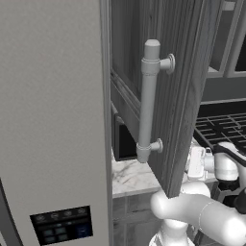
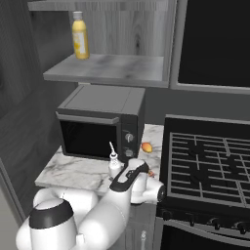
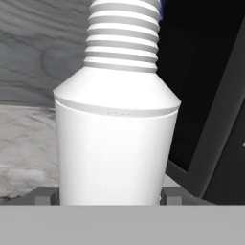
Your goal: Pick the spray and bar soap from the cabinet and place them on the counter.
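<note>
The spray [image 3: 115,134] is a white bottle with a ribbed neck, standing upright between my finger tips. My gripper [image 3: 107,194] is shut on its lower body. In the right base view the spray [image 2: 114,160] and gripper [image 2: 117,172] are low over the front of the white marble counter [image 2: 73,173], in front of the microwave. A small orange-brown block, the bar soap [image 2: 146,146] by its look, lies on the counter right of the microwave. The cabinet [image 2: 107,68] stands open, its door [image 1: 185,96] with the pale bar handle [image 1: 149,101] swung out.
A black microwave [image 2: 100,124] sits at the back of the counter under the cabinet shelf. A yellow bottle [image 2: 79,35] stands on that shelf. The black stovetop [image 2: 210,156] lies to the right, the light grey fridge [image 1: 48,120] to the left.
</note>
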